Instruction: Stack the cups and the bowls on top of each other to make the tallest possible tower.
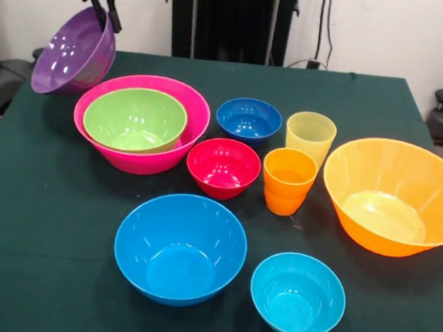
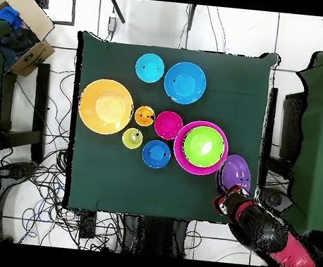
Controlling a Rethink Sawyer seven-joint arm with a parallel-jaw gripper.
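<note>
My pincer [image 1: 107,4] is clamped on the rim of the purple bowl [image 1: 75,51], one dark finger showing inside the rim, and I hold the bowl in the air, tilted so its mouth faces outward toward the camera across the desk [image 1: 44,236]. In the front view it hangs at the upper left, beside and above the large pink bowl [image 1: 168,157]. From overhead, the purple bowl sits just beside the pink bowl's rim, near the desk's edge on my side, with my red arm [image 2: 268,234] reaching in from the lower right.

The lime green bowl [image 1: 135,118] is nested inside the pink one, resting toward one side of it. Next to the pink bowl stands the small red bowl [image 1: 223,167], and behind it the small dark blue bowl [image 1: 248,119]. The pale yellow cup [image 1: 310,137] and the shorter orange cup [image 1: 288,179] stand upright, close together, between the red bowl and the large orange bowl [image 1: 393,195]. The sky blue bowl [image 1: 179,246] and the small cyan bowl [image 1: 297,294] sit side by side on the desk's far side from me, each on its own, mouth up.
</note>
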